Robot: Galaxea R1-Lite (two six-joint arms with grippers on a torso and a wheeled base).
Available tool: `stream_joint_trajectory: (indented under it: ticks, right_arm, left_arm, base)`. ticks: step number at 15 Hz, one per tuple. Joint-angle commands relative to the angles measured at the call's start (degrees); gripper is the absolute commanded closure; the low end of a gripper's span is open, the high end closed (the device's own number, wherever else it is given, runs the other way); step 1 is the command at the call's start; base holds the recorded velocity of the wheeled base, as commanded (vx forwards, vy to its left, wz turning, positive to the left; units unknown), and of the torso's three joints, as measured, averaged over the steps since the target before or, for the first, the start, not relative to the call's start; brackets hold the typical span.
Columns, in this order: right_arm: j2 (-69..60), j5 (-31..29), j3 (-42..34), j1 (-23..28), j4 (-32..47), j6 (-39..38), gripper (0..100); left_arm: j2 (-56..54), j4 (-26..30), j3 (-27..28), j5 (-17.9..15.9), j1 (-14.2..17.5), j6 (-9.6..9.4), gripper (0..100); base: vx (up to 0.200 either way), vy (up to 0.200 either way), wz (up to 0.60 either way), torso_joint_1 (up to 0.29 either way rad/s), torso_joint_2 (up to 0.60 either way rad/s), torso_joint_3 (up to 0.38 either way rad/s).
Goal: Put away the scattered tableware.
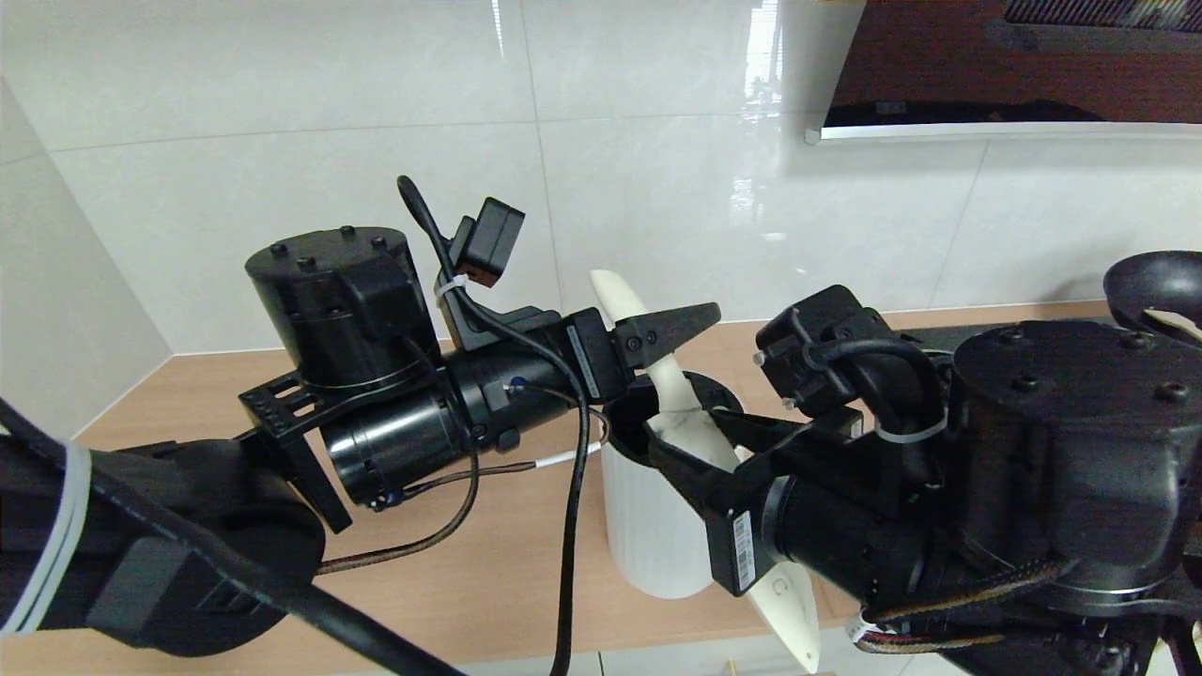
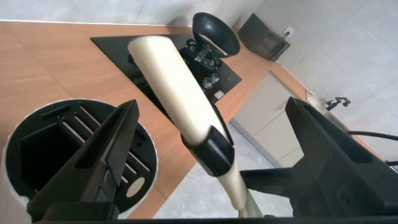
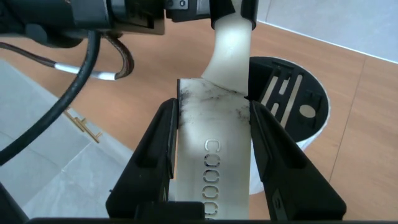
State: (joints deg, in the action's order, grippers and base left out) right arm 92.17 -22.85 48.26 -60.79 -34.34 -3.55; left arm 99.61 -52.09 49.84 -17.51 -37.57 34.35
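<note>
Clamps knife (image 3: 217, 155) blade in right end effector (image 3: 213, 111) above holder (image 1: 648, 526) on table (image 1: 188, 404); holds left end effector (image 2: 211, 111) released, astride the handle.

A light wooden countertop (image 1: 507, 563) carries a white ribbed utensil holder (image 1: 648, 526) near its front edge. A black cooktop (image 2: 124, 53) sits toward its right back part, with a black pan (image 2: 214, 31) on it.

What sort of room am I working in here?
Most likely a home kitchen: a black cooktop set in the wooden counter, a range hood against the tiled wall, and a white utensil holder.
</note>
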Motion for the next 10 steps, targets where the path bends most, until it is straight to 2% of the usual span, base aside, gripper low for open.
stream_joint_trajectory:
  ticks: [1, 2, 10]
  right_arm:
    - [0.02, -0.01, -0.1, -0.38, -0.02, 0.03, 100]
    - [0.11, -0.01, -0.1, -0.38, -0.02, 0.03, 100]
    - [-0.06, -0.01, -0.54, -0.38, -0.02, -0.06, 100]
  left_arm:
    - [-0.03, -0.03, 0.0, 0.02, -0.13, 0.01, 0]
    - [-0.03, -0.03, 0.0, 0.02, -0.31, 0.01, 100]
    - [-0.03, -0.03, -0.35, -0.16, -0.66, -0.16, 100]
  base:
    - [0.0, 0.0, 0.0, 0.0, 0.0, 0.0]
    - [0.0, 0.0, 0.0, 0.0, 0.0, 0.0]
    - [0.0, 0.0, 0.0, 0.0, 0.0, 0.0]
